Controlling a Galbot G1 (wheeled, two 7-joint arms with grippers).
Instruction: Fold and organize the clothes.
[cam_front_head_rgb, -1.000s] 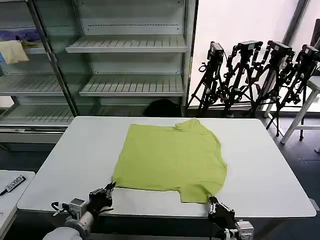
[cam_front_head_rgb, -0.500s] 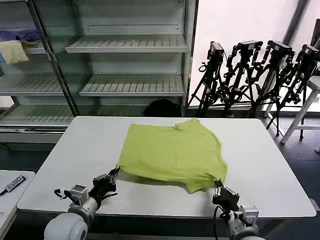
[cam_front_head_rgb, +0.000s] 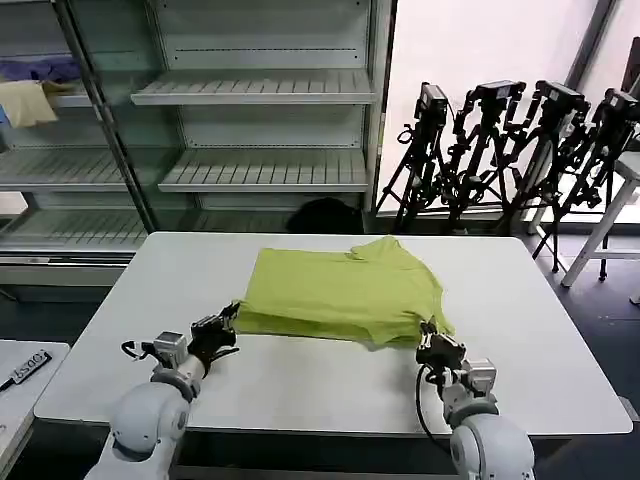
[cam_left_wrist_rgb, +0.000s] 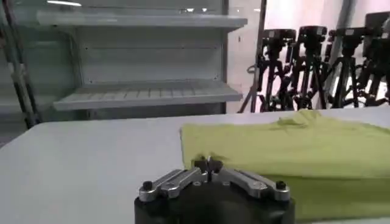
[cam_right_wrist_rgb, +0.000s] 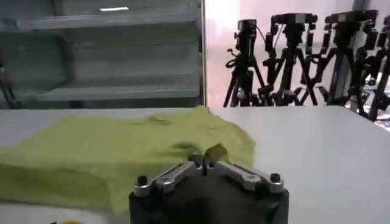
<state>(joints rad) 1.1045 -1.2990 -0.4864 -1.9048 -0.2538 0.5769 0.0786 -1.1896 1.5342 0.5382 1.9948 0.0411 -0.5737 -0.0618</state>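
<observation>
Folding is under way, with the first fold about half made. The T-shirt (cam_front_head_rgb: 340, 295) lies near the middle of the table (cam_front_head_rgb: 300, 390), its collar end toward the right and its far side still flat, while its near side is lifted off the tabletop and doubled toward the far edge, so a rounded fold line faces the robot. The left gripper (cam_front_head_rgb: 222, 327) has its fingers pinched together on the near left corner of the shirt, and in the left wrist view the fingertips (cam_left_wrist_rgb: 208, 163) meet on green cloth. The right gripper (cam_front_head_rgb: 430, 338) is likewise clamped on the near right corner, with fabric bunched just at its tips in the right wrist view (cam_right_wrist_rgb: 203, 162). Judging from this, what remains is to carry the near side on toward the far edge, lay it down, release it, then fold the sides and tidy the shirt's shape.
</observation>
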